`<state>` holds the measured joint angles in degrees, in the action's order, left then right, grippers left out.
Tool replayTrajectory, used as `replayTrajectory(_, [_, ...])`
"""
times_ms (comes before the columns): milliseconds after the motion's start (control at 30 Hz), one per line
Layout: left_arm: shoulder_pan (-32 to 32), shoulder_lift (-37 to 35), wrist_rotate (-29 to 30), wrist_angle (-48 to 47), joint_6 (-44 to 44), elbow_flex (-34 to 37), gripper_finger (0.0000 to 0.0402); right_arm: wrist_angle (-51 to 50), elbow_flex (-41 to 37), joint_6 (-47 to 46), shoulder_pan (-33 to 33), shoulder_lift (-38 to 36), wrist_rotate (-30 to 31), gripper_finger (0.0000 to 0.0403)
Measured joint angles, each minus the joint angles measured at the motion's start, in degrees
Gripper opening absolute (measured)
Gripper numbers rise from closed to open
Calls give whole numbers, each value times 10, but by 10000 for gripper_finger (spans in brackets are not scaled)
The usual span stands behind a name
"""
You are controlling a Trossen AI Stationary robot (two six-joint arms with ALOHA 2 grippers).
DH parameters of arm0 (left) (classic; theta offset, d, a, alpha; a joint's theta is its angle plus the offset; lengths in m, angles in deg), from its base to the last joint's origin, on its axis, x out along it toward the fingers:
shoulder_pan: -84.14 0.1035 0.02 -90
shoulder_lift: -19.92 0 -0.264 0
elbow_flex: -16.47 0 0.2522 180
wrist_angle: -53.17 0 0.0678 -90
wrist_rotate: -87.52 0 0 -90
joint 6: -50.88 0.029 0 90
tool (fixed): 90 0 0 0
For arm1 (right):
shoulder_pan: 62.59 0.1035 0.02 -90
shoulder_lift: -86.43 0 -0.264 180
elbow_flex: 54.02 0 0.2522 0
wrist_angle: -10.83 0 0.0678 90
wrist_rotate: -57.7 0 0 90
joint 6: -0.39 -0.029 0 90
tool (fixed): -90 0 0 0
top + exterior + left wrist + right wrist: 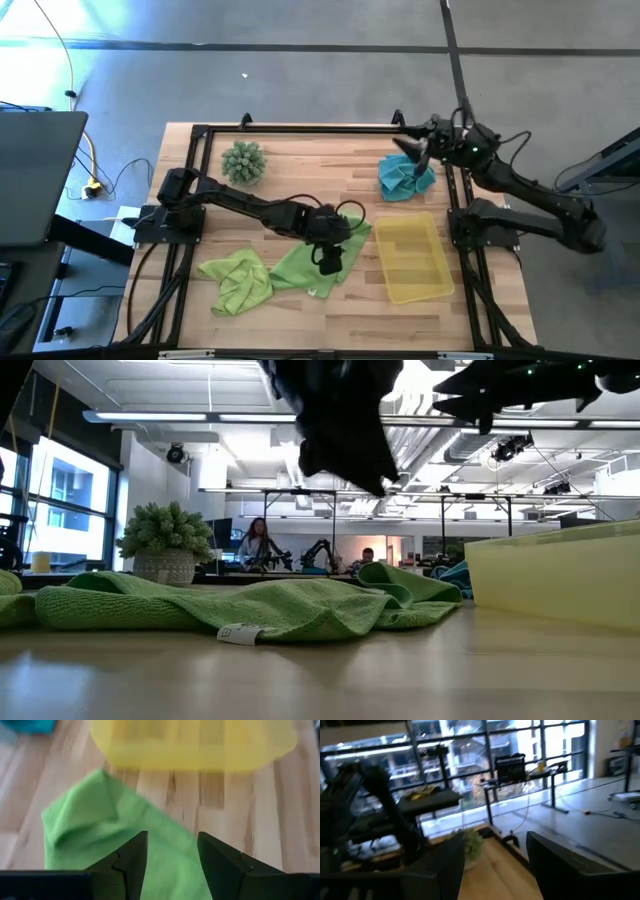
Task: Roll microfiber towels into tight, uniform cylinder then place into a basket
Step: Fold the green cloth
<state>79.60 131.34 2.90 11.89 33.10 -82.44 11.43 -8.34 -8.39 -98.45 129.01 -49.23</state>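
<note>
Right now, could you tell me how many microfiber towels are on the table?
3: one green towel crumpled at the near left, a second green towel beneath the left gripper, and a teal towel below the right gripper. None seems hidden.

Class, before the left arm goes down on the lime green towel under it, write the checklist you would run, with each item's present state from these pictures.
1. Left end effector open: ok, fingers apart.
2. It sits over the lime green microfiber towel: ok.
3. That towel lies flat for rolling: not ok, it is rumpled.
4. Shallow translucent yellow plastic basket free of towels: ok.
5. Right end effector out of the way: ok, open above the teal blue towel at the far edge.
6. Second lime green towel apart from the first: cannot tell, their edges meet.
</note>
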Motion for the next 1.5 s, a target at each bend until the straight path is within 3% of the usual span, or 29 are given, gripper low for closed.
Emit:
replayTrajectory(500, [-22,54,12,-53,-60,68,163,-26,0,43,207,165,1,199])
replayTrajectory(733, [-24,89,44,-9,-49,64,163,-7,0,43,257,219,4,199])
replayTrajectory(1133, [37,100,143,19,2,65,163,-43,0,91,288,215,8,199])
replayTrajectory(1367, [54,77,131,-13,23,69,161,-107,0,158,286,215,200,199])
replayTrajectory(1500, [50,35,121,-22,44,70,151,-129,0,179,273,215,247,199])
